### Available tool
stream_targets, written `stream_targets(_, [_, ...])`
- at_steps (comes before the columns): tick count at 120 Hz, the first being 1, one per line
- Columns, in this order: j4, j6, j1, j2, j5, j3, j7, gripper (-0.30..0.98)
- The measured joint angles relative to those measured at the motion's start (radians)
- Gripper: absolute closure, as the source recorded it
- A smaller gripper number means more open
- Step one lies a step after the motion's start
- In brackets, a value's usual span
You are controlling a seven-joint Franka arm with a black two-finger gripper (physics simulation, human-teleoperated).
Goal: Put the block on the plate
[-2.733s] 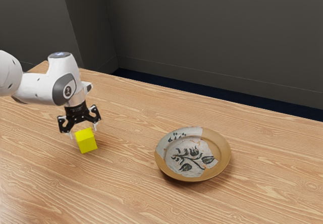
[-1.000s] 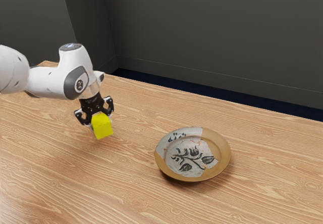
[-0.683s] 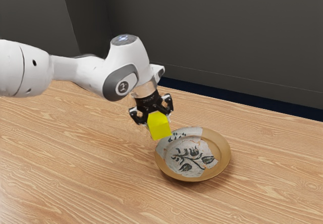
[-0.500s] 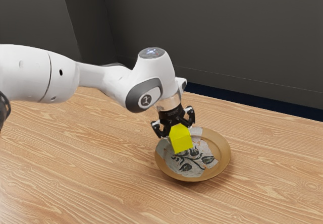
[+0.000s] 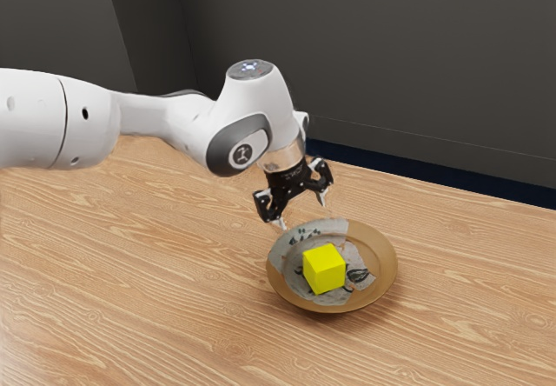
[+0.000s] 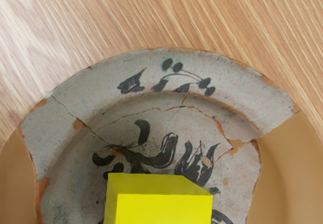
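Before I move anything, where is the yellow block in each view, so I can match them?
Exterior view: the block sits on the plate, right of and below the picture's centre.
Wrist view: the block is at the lower edge, near the middle.
Shared landmark: the dark leafy design on the plate's grey part, beside the block.

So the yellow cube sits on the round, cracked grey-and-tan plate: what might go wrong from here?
The open, black two-finger end effector hangs close above the yellow cube; dipping or swinging low might knock it. A finger also hangs near the rim of the grey-and-tan plate, so a clumsy move might shift it.
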Motion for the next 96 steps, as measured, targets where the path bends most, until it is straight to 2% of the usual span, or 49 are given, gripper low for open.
stream_targets(28, [0.034,-0.122,0.003,-0.052,-0.01,0.128,0.251,0.01])
stream_targets(63, [0.072,-0.238,0.003,-0.114,0.015,0.278,0.624,0.0])
stream_targets(96, [0.013,-0.355,0.007,-0.279,0.055,0.299,0.86,0.0])
